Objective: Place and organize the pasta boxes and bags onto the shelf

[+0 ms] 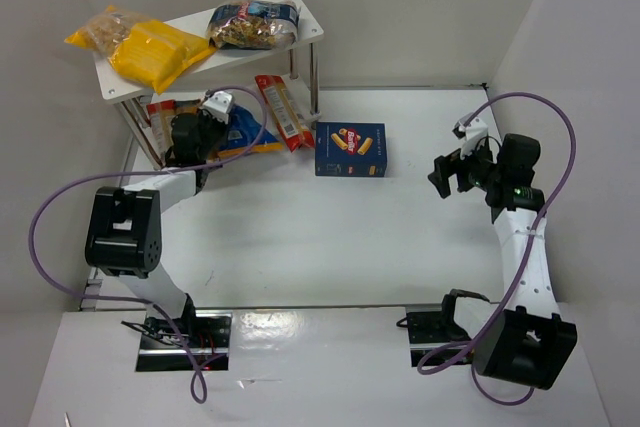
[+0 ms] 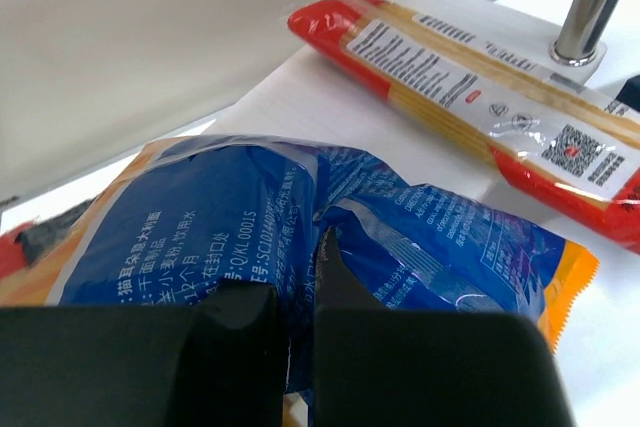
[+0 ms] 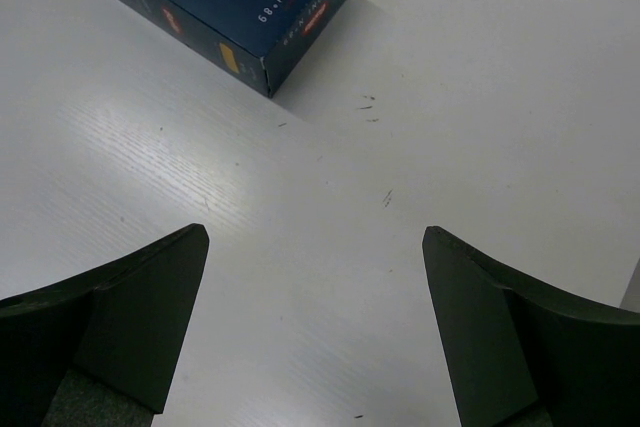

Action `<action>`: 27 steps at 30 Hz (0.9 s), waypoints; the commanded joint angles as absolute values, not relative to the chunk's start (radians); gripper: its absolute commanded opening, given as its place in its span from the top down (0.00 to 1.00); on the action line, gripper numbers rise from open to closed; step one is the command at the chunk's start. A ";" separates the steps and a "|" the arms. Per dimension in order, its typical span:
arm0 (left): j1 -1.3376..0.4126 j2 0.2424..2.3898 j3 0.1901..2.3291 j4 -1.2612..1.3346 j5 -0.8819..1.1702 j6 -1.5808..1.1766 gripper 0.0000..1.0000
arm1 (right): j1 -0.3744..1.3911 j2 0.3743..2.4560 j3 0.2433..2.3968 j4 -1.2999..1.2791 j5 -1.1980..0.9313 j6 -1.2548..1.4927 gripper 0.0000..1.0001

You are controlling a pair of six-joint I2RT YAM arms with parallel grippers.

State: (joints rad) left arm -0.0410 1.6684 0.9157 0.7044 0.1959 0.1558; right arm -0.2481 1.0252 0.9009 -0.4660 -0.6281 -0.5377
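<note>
Left fingers [image 2: 325,287] pinch the crinkly blue plastic bag [image 2: 200,217], likely to seat it on the white two-tier shelf [image 1: 300,7]; my right fingers [image 1: 452,172] gape empty.

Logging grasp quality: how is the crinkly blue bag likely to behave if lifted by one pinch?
Probably floppy: the blue bag is creased and bunched where the left gripper pinches it. It likely sags from that pinch. Its glossy film might slip.
</note>
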 commanded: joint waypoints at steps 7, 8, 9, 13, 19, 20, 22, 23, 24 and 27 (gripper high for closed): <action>-0.035 1.715 1.058 0.940 0.259 0.228 1.00 | -0.278 1.023 0.896 -0.454 -0.638 -0.549 0.04; -0.035 1.727 1.071 0.940 0.259 0.229 1.00 | -0.278 1.023 0.896 -0.454 -0.638 -0.549 0.04; -0.035 1.741 1.071 0.940 0.268 0.229 1.00 | -0.278 1.023 0.896 -0.454 -0.638 -0.549 0.04; -0.035 1.779 1.091 0.940 0.268 0.264 1.00 | -0.278 1.023 0.896 -0.454 -0.638 -0.558 0.04; -0.035 1.821 1.101 0.940 0.238 0.284 0.91 | -0.278 1.023 0.887 -0.454 -0.629 -0.558 0.04; -0.026 1.821 1.101 0.927 0.238 0.284 0.81 | -0.278 1.023 0.887 -0.454 -0.629 -0.558 0.04; -0.026 1.810 1.083 0.916 0.238 0.296 0.50 | -0.278 1.032 0.887 -0.463 -0.629 -0.558 0.04; -0.026 1.795 1.083 0.916 0.238 0.296 0.44 | -0.278 1.032 0.887 -0.463 -0.638 -0.567 0.04; -0.015 1.777 1.066 0.916 0.238 0.296 0.39 | -0.278 1.032 0.887 -0.463 -0.638 -0.568 0.04; -0.006 1.740 1.033 0.897 0.229 0.307 0.23 | -0.278 1.023 0.887 -0.463 -0.647 -0.568 0.04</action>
